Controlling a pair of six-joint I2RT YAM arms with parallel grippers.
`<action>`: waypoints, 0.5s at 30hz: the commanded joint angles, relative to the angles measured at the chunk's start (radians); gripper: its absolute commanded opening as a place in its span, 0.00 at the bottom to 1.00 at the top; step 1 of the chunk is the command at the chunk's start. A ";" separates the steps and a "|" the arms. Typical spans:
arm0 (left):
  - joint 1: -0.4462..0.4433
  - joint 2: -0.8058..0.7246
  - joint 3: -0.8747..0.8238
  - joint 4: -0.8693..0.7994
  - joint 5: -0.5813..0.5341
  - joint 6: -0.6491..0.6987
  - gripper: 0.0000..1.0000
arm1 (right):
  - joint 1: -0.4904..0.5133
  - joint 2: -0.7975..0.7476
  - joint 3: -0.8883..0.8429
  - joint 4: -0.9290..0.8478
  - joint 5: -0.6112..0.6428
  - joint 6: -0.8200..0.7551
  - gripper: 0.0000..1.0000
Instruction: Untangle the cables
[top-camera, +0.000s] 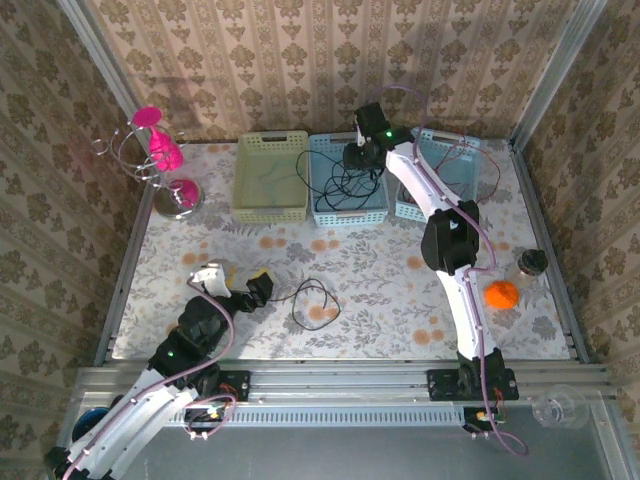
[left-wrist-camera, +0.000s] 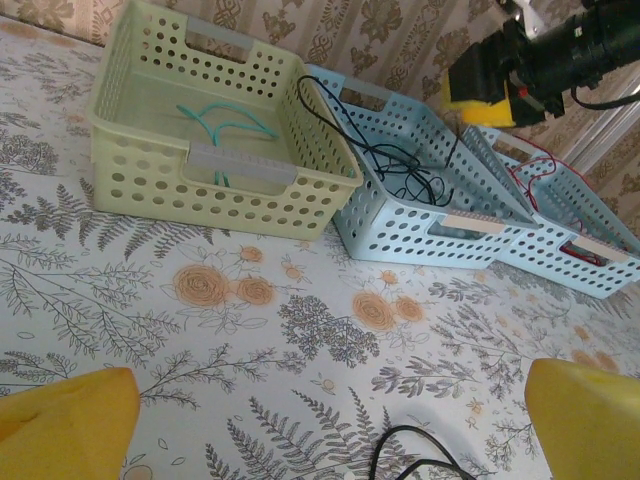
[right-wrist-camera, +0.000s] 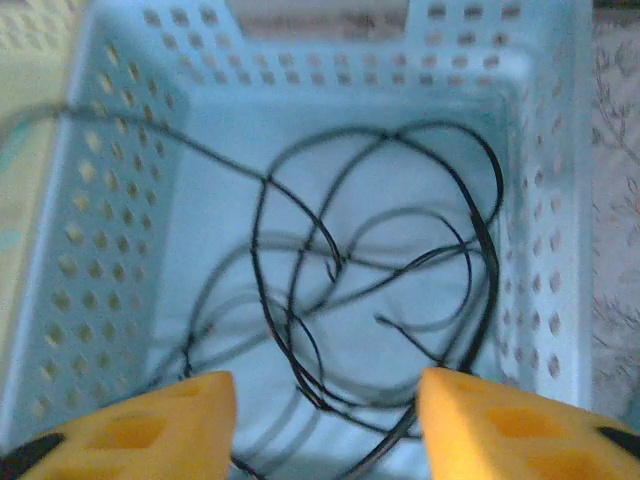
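Several black cables (right-wrist-camera: 370, 270) lie coiled in the middle blue basket (top-camera: 348, 180). My right gripper (right-wrist-camera: 325, 430) hovers just over them, open, its yellow fingers (right-wrist-camera: 150, 425) standing wide apart; one strand runs close by the right finger. It hangs over that basket's far end (top-camera: 360, 155). A lone black cable loop (top-camera: 315, 303) lies on the tablecloth. My left gripper (left-wrist-camera: 330, 440) is open just left of it, with the fingertips well above the table. A teal cable (left-wrist-camera: 225, 125) lies in the yellow-green basket (top-camera: 270, 178). Red cables (left-wrist-camera: 545, 175) sit in the right blue basket (top-camera: 450, 172).
The three baskets stand side by side along the back wall. A silver wire stand (top-camera: 160, 160) with pink cups is at the back left. An orange ball (top-camera: 502, 294) and a small dark object (top-camera: 532, 262) sit by the right edge, and a clear cup (top-camera: 558, 405) is on the front rail.
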 joint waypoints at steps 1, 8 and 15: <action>0.003 0.003 0.032 0.005 0.003 -0.016 1.00 | 0.031 -0.132 -0.067 -0.086 0.088 -0.057 0.59; 0.004 0.055 0.067 -0.006 0.003 -0.032 1.00 | 0.139 -0.496 -0.457 0.006 0.201 -0.036 0.64; 0.005 0.128 0.188 -0.349 -0.214 -0.202 1.00 | 0.410 -0.825 -1.105 0.362 0.034 -0.014 0.61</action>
